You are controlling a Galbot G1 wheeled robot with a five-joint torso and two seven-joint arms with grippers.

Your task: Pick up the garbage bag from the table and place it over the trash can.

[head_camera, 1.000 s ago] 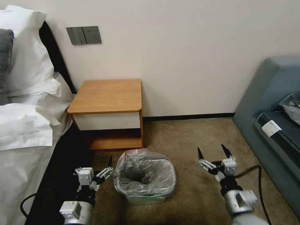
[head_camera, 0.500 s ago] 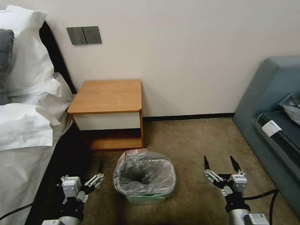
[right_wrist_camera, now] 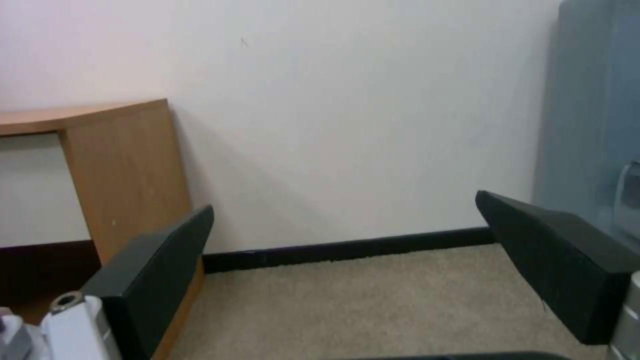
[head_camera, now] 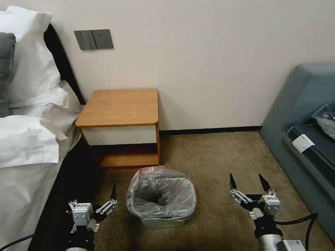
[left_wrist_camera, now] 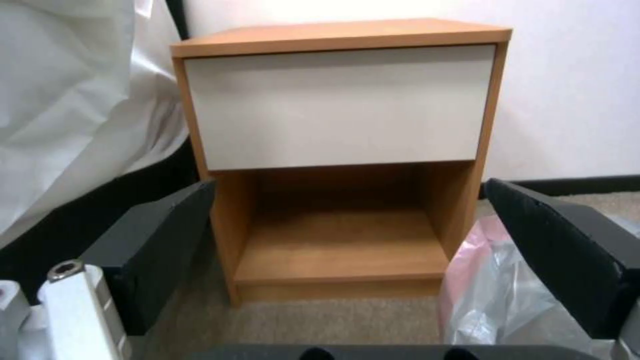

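Note:
The garbage bag (head_camera: 161, 194), crinkled silvery-grey with a pink rim, lies spread over the mouth of the cream trash can (head_camera: 164, 222) on the carpet in front of the table (head_camera: 120, 106). The table's wooden top is bare. My left gripper (head_camera: 101, 202) hangs open just left of the bin, apart from the bag. My right gripper (head_camera: 246, 181) is open over the carpet well right of the bin. The left wrist view has the left gripper (left_wrist_camera: 347, 190) facing the table (left_wrist_camera: 340, 105), with the garbage bag (left_wrist_camera: 487, 290) beside one finger. In the right wrist view the right gripper (right_wrist_camera: 343, 205) holds nothing.
A bed with white bedding (head_camera: 28, 139) and a dark side panel runs along the left. A grey-blue sofa (head_camera: 307, 104) stands at the right with a darker plastic bag (head_camera: 326, 118) on it. Open carpet (head_camera: 216, 157) lies between the bin and the sofa.
Both arms have drawn back and down from beside the bin toward the lower edge of the head view, fingers staying open. The bag stays on the bin.

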